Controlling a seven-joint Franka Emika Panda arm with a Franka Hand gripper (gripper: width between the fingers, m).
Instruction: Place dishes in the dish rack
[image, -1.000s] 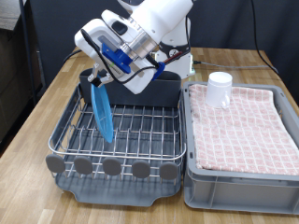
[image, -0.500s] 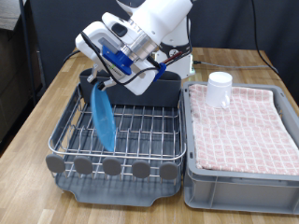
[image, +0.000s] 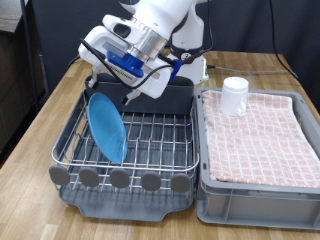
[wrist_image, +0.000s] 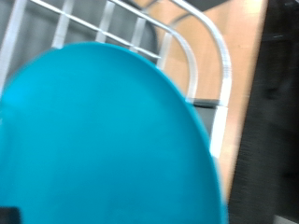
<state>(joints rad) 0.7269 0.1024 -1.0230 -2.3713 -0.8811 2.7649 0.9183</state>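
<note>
Table (image: 60, 95) wooden; rack (image: 150, 135) on exterior view's left, tub (image: 262, 190) with checkered cloth (image: 265, 135) on right; plate (image: 106, 128) stands tilted on edge inside rack, near its left side, fills wrist view (wrist_image: 103, 140); gripper (image: 100, 82) just above plate's top edge; fingers open, no longer grip plate; cup (image: 235, 95) on cloth, not yet racked; spoon not visible; judged: 1 dish in rack, others left.

One light-blue plate (image: 106, 127) stands in the one dish rack (image: 150, 140), just below the gripper (image: 112, 86). One white cup (image: 235, 94) sits well off to its side, on one cloth-lined tub (image: 260, 185).
</note>
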